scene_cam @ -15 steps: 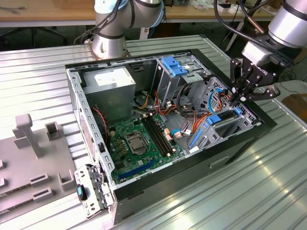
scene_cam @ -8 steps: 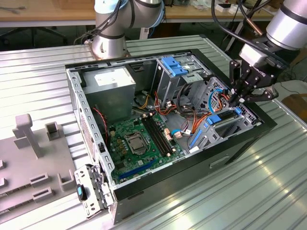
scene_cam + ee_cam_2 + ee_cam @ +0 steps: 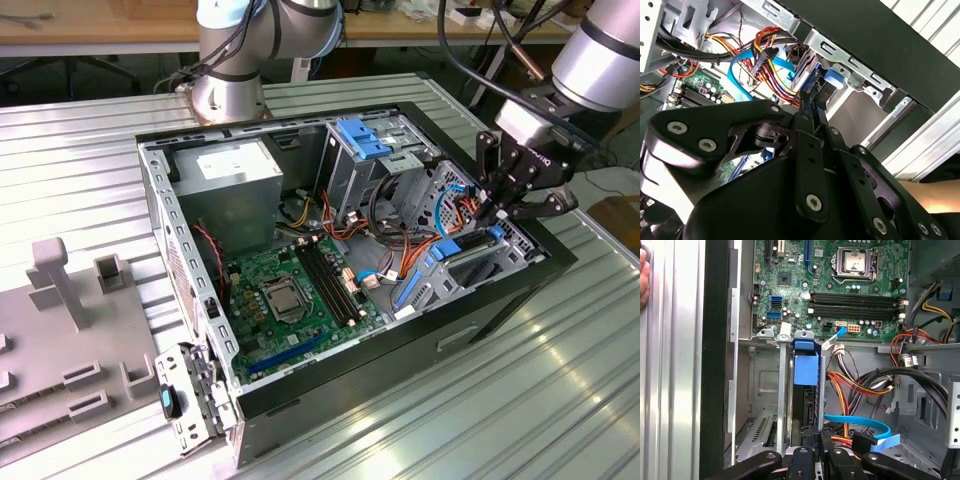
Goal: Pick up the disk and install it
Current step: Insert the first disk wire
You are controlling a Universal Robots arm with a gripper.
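Insertion step judged in hand: the disk (image 3: 806, 369) is gripped edge-on by the closed pincer (image 3: 813, 437), partly sunk in the metal bay (image 3: 782, 390) just beside the motherboard (image 3: 840, 300); straight alignment is called for.

Disk (image 3: 806, 375) in blue carrier frame stands on edge, dark body slotted between drive bay (image 3: 782, 390) rails, near the case (image 3: 715, 365) wall.
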